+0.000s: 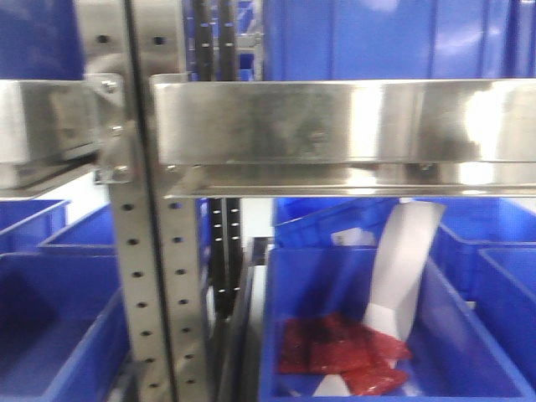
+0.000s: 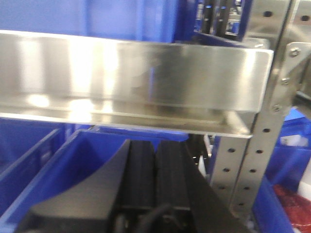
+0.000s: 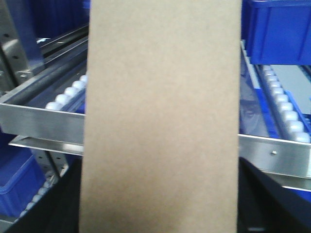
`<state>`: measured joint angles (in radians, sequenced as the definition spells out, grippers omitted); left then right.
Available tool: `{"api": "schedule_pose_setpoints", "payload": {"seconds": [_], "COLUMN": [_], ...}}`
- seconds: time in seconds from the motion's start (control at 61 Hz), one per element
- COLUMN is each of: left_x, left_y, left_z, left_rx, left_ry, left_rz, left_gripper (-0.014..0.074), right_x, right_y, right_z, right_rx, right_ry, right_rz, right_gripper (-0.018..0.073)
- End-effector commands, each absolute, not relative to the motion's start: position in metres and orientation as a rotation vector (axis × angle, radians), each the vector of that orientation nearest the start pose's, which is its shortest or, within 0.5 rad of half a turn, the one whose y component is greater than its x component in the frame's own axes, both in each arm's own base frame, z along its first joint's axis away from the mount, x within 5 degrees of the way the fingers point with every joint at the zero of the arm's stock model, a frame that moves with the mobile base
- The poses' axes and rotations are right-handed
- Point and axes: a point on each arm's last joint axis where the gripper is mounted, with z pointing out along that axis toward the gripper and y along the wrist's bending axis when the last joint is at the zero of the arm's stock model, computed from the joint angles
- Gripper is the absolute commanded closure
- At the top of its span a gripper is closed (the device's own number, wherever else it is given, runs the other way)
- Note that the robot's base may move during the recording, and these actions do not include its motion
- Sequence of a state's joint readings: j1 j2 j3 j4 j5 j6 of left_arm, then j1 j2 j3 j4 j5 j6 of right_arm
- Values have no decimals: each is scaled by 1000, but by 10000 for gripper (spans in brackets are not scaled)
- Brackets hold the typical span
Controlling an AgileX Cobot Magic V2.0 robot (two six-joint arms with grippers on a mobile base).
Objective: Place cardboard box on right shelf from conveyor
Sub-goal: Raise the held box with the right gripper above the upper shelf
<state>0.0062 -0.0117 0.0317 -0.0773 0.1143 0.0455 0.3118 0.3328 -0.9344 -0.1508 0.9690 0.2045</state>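
The cardboard box (image 3: 160, 116) fills the middle of the right wrist view, a plain tan panel standing upright. My right gripper (image 3: 163, 199) is shut on it, with a dark finger showing at each lower side of the box. Behind the box runs the right shelf (image 3: 43, 121), a steel rail with rows of white rollers (image 3: 282, 111). The front view shows that shelf's broad shiny rail (image 1: 335, 121). My left gripper (image 2: 155, 145) is shut with nothing in it, its black fingers (image 2: 141, 170) pressed together just below another steel rail (image 2: 131, 73). The conveyor is out of view.
A perforated grey upright (image 1: 155, 276) splits the rack. Blue bins (image 1: 50, 318) sit below and above the rails. One bin (image 1: 469, 360) holds red packets (image 1: 335, 347) and a white sheet (image 1: 406, 260). More blue bins (image 3: 277, 29) stand behind the rollers.
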Motion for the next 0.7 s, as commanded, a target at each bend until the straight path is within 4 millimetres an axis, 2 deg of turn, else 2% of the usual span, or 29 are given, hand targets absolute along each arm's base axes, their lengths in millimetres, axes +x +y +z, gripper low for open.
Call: {"api": "schedule_pose_setpoints", "payload": {"seconds": [0.0,0.689], "left_x": [56,56], "left_y": [0,0], "left_z": [198,198], "left_rx": [-33,-33], "left_ry": [1527,1527], "left_rz": [-25,-25], "left_gripper": [713,713], "right_x": [18,18], "right_y": [-6,-6], "right_z": [419,419], "right_rx": [-97,-97], "right_ry": [1738,1738], "right_rz": [178,178], "right_gripper": [303,303]}}
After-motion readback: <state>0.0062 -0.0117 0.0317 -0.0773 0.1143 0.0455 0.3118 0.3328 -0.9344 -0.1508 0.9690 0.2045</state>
